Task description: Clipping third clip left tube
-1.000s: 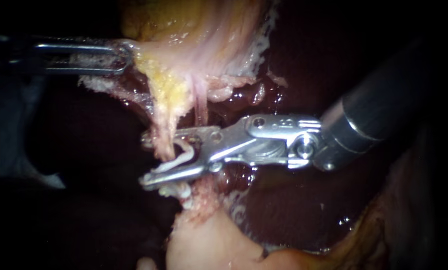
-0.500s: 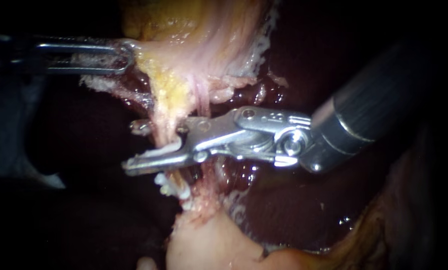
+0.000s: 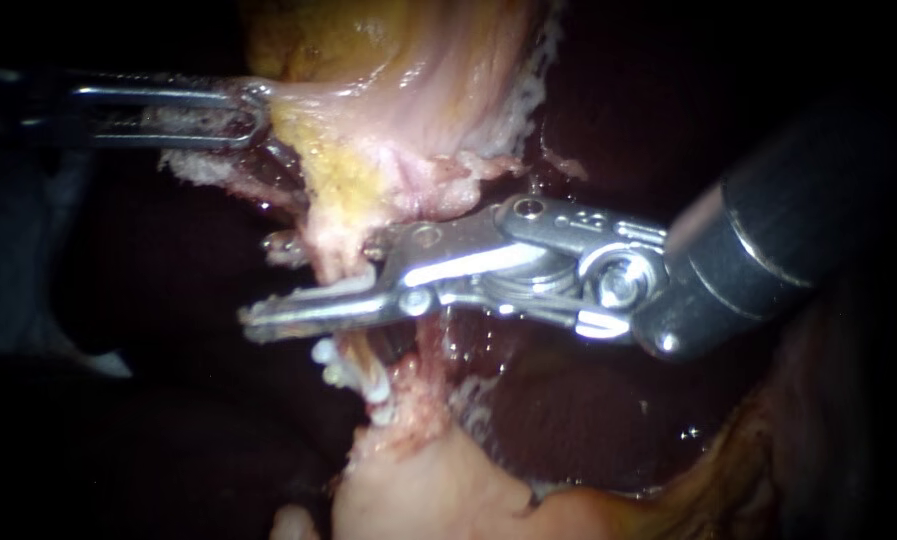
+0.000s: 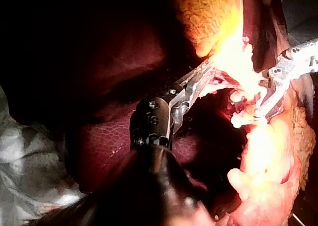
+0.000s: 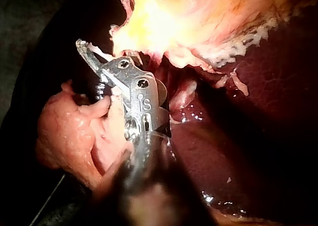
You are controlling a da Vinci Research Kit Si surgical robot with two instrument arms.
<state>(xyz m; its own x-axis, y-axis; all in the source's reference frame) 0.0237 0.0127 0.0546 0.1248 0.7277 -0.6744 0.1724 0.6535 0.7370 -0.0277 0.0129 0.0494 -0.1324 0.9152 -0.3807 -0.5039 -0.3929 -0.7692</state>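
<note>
Where left tube (image 3: 334, 250) drops from gallbladder (image 3: 408, 80), right instrument (image 3: 268, 285) jaws straddle it, still spread open, holding white clip (image 3: 353, 288) around tube. Lower clips (image 3: 353, 375) sit on same tube just beneath jaws. Left instrument (image 3: 251, 112) jaws closed tight on gallbladder edge. Dark liver (image 3: 588, 400) behind.
</note>
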